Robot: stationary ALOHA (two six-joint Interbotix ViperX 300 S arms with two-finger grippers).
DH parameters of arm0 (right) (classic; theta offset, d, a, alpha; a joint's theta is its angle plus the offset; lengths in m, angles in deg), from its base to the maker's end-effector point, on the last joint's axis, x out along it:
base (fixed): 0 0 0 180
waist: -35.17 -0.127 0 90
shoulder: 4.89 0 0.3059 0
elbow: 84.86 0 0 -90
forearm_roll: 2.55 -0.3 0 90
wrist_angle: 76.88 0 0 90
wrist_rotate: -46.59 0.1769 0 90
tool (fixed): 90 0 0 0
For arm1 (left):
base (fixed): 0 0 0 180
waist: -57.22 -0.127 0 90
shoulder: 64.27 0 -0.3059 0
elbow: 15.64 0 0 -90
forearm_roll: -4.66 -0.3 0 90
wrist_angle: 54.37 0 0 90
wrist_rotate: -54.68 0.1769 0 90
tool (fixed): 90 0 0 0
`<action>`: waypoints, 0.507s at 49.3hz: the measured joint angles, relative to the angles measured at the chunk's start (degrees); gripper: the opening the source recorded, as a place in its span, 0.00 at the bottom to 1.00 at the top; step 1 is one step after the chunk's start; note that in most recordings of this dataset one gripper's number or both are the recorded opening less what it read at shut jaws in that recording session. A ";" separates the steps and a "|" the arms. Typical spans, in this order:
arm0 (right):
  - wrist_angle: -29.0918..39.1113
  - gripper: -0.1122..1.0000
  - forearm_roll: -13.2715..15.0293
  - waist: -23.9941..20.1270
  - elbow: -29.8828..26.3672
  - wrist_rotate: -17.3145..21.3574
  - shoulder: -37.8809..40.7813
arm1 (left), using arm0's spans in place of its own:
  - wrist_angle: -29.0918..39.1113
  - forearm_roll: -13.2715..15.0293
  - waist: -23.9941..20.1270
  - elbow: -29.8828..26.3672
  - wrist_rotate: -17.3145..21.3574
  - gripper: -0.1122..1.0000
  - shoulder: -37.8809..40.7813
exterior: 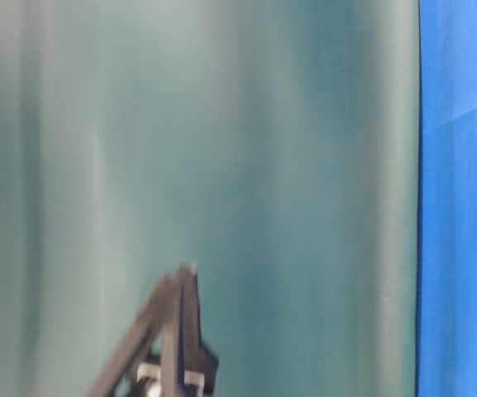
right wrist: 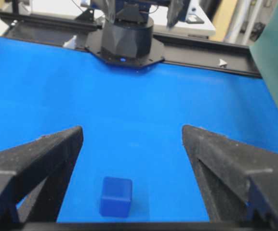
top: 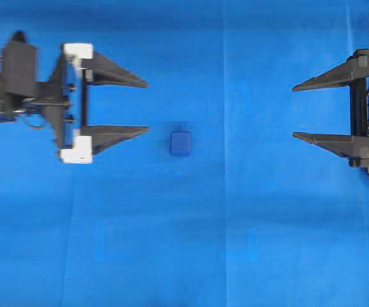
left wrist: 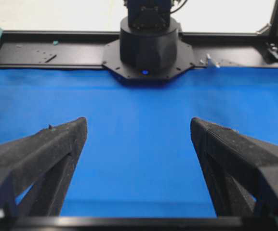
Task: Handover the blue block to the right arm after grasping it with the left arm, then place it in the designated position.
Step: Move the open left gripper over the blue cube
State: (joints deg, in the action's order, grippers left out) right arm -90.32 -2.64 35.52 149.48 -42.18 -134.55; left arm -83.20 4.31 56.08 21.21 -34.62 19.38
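While its two pointed fingers are spread wide apart with nothing between them, the left pincer (top: 147, 106) is seen from overhead at the left of the scene, tips pointing toward the middle, white mounts at the finger bases. Just beyond the tip of its lower finger, apart from it and not between the fingers, the blue block (top: 180, 143) is found resting on the blue cloth (top: 190, 243) that covers the desk. No part of the block is seen in the left wrist view, where only cloth lies between the fingers and the base of the opposite arm (left wrist: 147, 45) stands at the far edge.

At the right edge of the overhead view the right pincer (top: 293, 112) is held equally wide, all black and empty, well apart from the block. In its wrist view the block is shown low in the gap, nearer the left-hand finger. A teal backdrop (exterior: 221, 149) fills the table-level view.
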 measured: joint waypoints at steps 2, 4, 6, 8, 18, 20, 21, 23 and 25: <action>0.00 0.97 0.00 0.00 0.00 0.00 0.00 | 0.35 0.00 0.00 -1.58 0.00 0.93 1.76; 0.00 0.96 0.00 0.00 0.00 0.00 0.00 | 0.79 -0.09 0.00 -3.43 0.18 0.93 3.43; 0.00 0.96 0.00 0.00 0.00 0.00 0.09 | 1.23 -0.18 0.00 -4.92 0.18 0.93 5.01; 0.00 0.96 0.00 0.00 0.00 0.00 0.09 | 1.93 -0.18 0.00 -6.24 0.09 0.93 6.42; -0.09 0.96 0.00 0.00 0.00 0.00 0.26 | 5.80 -0.26 0.00 -11.60 0.09 0.93 11.25; -0.09 0.96 0.00 0.00 0.00 0.00 0.18 | 6.50 -0.26 0.00 -12.30 0.09 0.92 11.69; -0.09 0.96 0.00 0.00 0.00 0.00 0.18 | 6.77 -0.26 -0.09 -12.57 0.09 0.92 11.78; -0.09 0.96 0.00 0.00 0.00 0.00 0.18 | 7.29 -0.26 -0.09 -12.92 0.09 0.92 11.95; -0.09 0.96 0.00 0.00 0.00 0.00 0.18 | 7.65 -0.35 -0.18 -13.18 0.09 0.92 11.95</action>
State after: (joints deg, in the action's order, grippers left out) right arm -90.41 -2.64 35.52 149.48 -42.18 -134.38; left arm -75.55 3.96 55.90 8.03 -34.53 31.34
